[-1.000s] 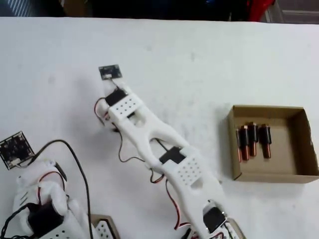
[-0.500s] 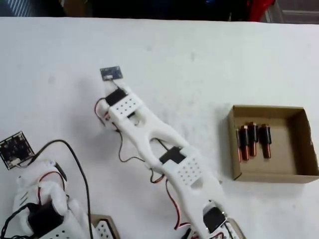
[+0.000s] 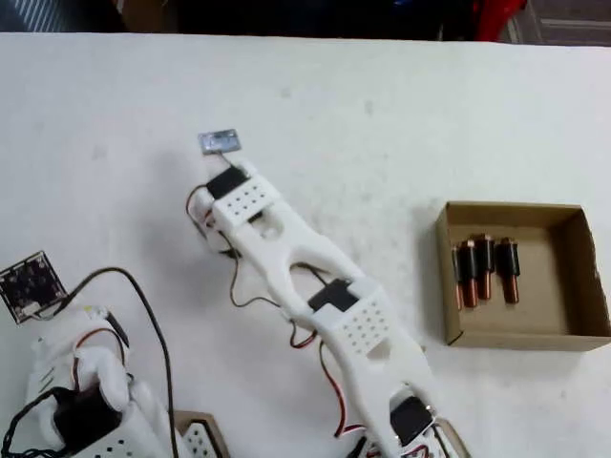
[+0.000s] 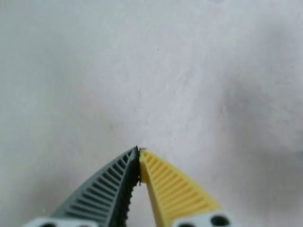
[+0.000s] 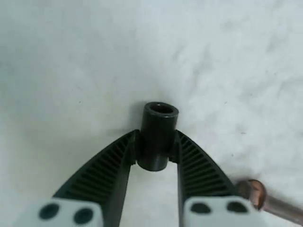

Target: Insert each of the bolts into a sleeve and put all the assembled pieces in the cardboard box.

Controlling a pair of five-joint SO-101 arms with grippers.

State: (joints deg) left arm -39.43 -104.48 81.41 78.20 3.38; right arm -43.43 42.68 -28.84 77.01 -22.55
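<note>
The left gripper (image 4: 138,152) is closed, its grey and yellow fingertips meeting at a point. The right gripper (image 5: 156,142) has its two black fingers clamped on either side of a black sleeve (image 5: 158,125). In the high view, one white arm (image 3: 286,253) stretches diagonally across the table (image 3: 401,114). The other arm (image 3: 86,382) sits folded at the lower left corner.

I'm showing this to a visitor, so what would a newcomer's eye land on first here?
Probably the black sleeve clamped in the right gripper, with a copper bolt lying close by. Then the cardboard box toward the right in the high view, holding a row of assembled pieces.
</note>
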